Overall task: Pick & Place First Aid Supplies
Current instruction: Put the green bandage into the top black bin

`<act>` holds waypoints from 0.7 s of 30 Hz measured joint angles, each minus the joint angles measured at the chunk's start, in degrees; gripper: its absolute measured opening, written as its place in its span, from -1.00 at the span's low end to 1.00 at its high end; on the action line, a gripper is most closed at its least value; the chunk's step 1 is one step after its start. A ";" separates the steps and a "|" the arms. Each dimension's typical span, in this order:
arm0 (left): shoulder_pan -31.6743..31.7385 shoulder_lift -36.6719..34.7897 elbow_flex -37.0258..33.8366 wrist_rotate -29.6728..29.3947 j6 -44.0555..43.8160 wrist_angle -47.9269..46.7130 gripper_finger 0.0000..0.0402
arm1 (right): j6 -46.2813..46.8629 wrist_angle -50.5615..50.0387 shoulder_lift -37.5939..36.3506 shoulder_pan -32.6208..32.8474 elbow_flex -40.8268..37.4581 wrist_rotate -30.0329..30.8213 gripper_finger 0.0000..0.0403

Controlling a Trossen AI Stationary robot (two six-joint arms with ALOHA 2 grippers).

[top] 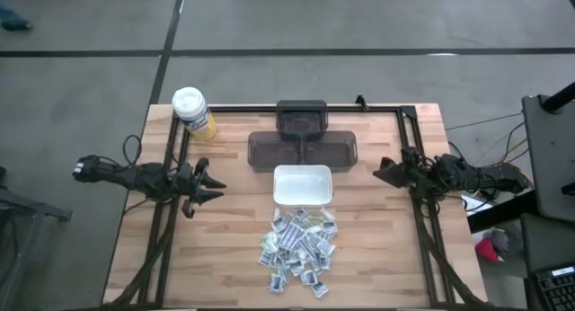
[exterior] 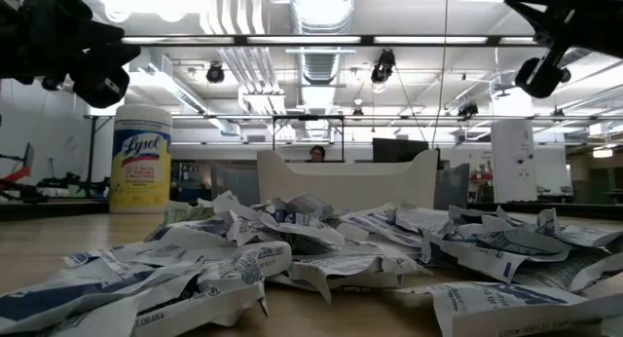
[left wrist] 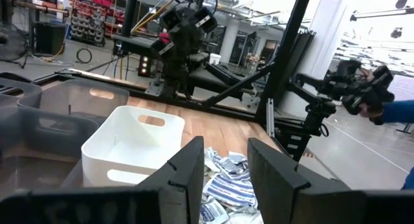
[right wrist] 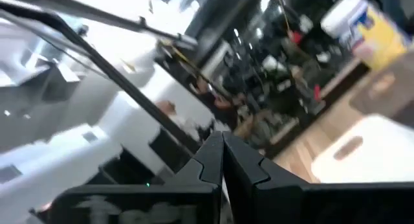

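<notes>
Wooden table (top: 225, 248) on grey floor, seen from above. Pile of small packets (top: 298, 249) at 6 o'clock, touching nothing but table, just below white dish (top: 303, 185) at centre. Grey trays (top: 303, 149) beyond dish, toward 12. Yellow canister (top: 194, 113) at 11 o'clock. Left gripper (top: 216, 185) at 9 o'clock, fingers parted, empty. Right gripper (top: 379, 172) at 3 o'clock, fingers pressed together, empty.

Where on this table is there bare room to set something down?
Bare wood lies on both sides of the packets, under the left gripper and the right gripper. The white dish looks empty. Crowded: the middle strip, grey trays through dish to packets, and the canister corner.
</notes>
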 joint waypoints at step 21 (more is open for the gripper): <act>0.00 0.05 0.00 0.17 -0.14 -4.16 -0.43 | 7.10 -61.38 55.18 9.90 39.90 -7.60 -0.96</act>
